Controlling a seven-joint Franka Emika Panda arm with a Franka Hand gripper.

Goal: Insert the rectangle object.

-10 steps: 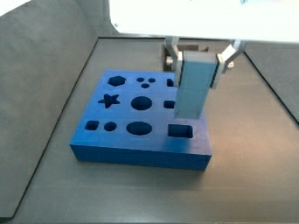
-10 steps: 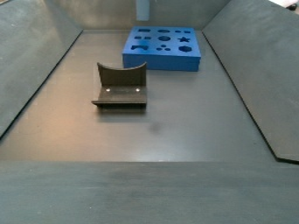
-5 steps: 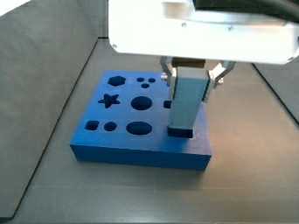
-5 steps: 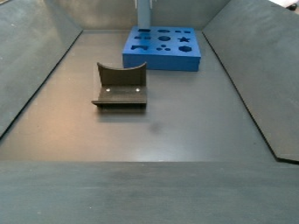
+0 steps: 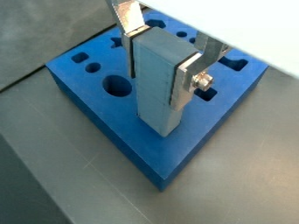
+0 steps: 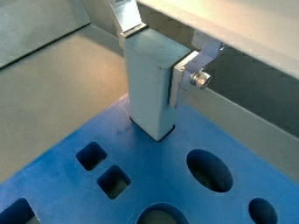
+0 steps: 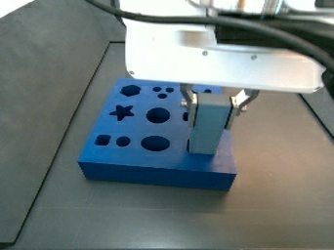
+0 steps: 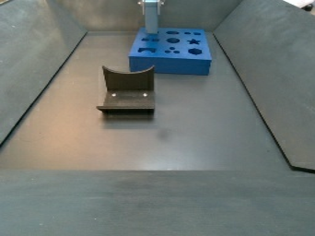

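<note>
Lowered since the earlier side views, the rectangle object (image 7: 205,128) is now seated with its bottom end in the rectangular hole at a corner of the blue board (image 7: 135,146); it is held upright, so that its flat faces line up with the hole's walls; the gripper (image 5: 166,41) is clamped on its upper part, one silver finger (image 6: 188,72) pressed on each side, presumably to keep it plumb as it slides down; how deep it sits cannot be told, since the hole's inside is hidden by the block itself; in a side view (image 8: 150,16) the gripper is cut off; the dark holder (image 8: 127,90) stands well apart.
</note>
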